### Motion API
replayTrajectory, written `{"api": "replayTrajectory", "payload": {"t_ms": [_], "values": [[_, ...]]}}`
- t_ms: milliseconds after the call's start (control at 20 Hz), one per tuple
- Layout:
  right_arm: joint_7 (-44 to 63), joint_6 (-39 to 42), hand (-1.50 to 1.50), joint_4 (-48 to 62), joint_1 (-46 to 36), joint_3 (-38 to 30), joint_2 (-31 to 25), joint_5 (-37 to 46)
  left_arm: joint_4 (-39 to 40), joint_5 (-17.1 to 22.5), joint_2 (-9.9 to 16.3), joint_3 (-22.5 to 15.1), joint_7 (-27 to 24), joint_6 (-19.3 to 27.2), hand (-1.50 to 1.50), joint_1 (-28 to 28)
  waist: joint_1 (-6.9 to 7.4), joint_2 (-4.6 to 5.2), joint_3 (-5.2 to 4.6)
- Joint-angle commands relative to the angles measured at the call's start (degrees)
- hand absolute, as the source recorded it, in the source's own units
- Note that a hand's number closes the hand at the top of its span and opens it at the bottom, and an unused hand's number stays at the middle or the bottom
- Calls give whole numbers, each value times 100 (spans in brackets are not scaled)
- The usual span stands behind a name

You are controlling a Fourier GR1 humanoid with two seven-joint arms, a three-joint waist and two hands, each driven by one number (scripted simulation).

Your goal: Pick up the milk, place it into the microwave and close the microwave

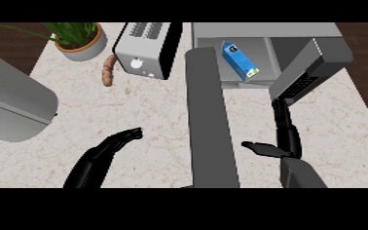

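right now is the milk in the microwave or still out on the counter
In. The blue milk carton lies inside the microwave cavity, and the door stands open.

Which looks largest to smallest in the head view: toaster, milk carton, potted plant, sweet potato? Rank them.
1. toaster
2. potted plant, though the picture's top edge cuts off part of it
3. milk carton, inside the microwave
4. sweet potato

The carton looks longer than the sweet potato, and the carton is wider.
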Motion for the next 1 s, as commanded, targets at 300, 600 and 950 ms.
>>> {"api": "replayTrajectory", "payload": {"t_ms": [300,600,950], "values": [[13,977,-150,-2004,1484,396,94,-336,530,-1039,218,-548,-20,-21,150,-140,-82,-31,-13],[534,1014,-150,-3553,2410,749,135,-463,970,-1899,159,-1248,78,-46,150,-668,-135,-33,-18],[1340,1318,-150,-5804,3969,797,-138,-1017,1989,-2216,-541,-1701,-89,4,150,-1087,-47,7,-8]]}}
